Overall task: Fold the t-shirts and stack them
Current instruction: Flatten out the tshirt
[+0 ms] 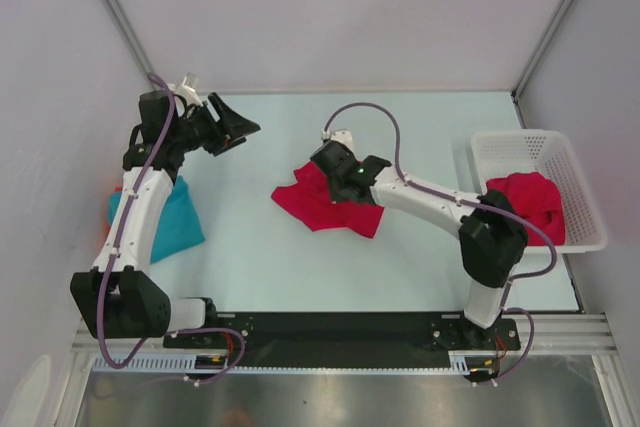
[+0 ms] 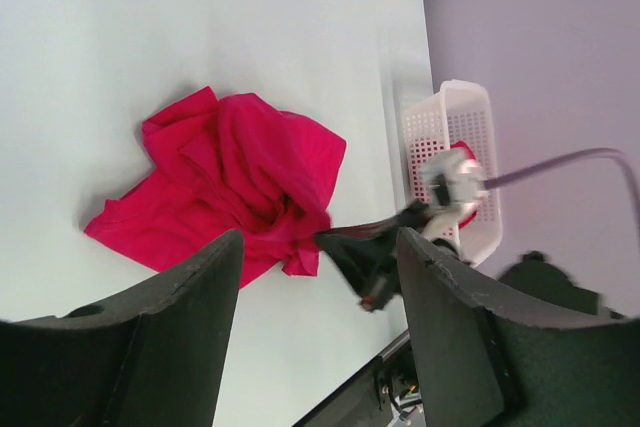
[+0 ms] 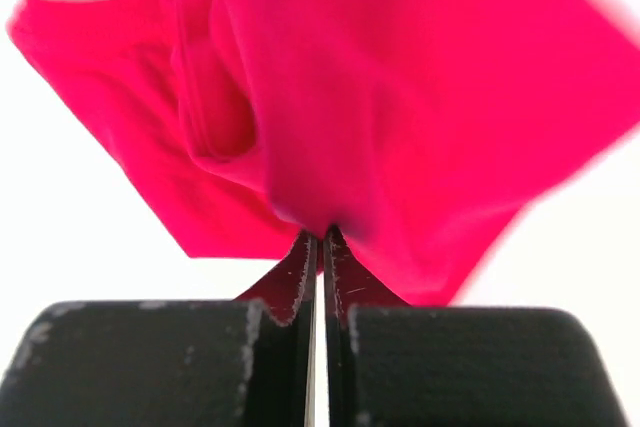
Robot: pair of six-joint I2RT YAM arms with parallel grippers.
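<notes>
A crumpled crimson t-shirt [image 1: 322, 203] lies in the middle of the table; it also shows in the left wrist view [image 2: 235, 177]. My right gripper [image 1: 345, 179] is shut on a pinch of this crimson t-shirt [image 3: 330, 117], the fingers [image 3: 298, 277] closed together with cloth between the tips. My left gripper [image 1: 237, 129] is open and empty, held above the table's far left; its fingers [image 2: 455, 337] stand wide apart. A teal t-shirt [image 1: 172, 219] lies at the left edge, partly hidden by the left arm. A second crimson t-shirt [image 1: 530, 203] sits in the basket.
A white mesh basket [image 1: 540, 147] stands at the right edge of the table; it also shows in the left wrist view [image 2: 445, 137]. Grey walls close in the back and both sides. A black rail runs along the near edge.
</notes>
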